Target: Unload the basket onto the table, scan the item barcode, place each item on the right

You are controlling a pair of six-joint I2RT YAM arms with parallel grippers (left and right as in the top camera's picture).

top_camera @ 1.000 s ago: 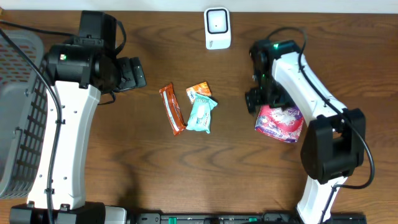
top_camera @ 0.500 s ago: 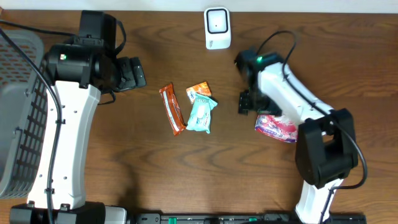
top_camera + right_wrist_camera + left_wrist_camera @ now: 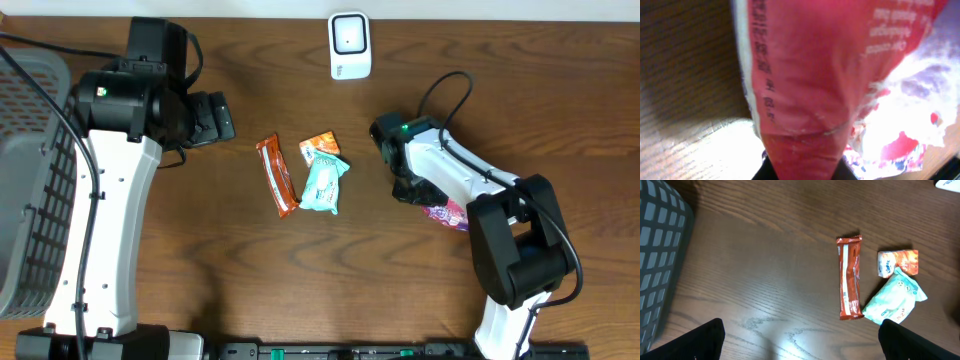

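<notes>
The right fingers point(image 3: 411, 188) pinch shut on the pink snack packet point(image 3: 447, 212); the barcode scanner point(image 3: 350, 45) stands beyond them, slightly leftward; the left fingers point(image 3: 215, 118) gape empty.

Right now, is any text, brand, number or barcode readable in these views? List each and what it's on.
Nothing is sharp enough to quote.
pink packet: rows of dark and white print, blurred, unreadable.
orange bar: white panel with print, too small to read.
orange sachet: print too small to read.
mint pack: print too small to read.
white scanner: no lettering can be made out.
</notes>
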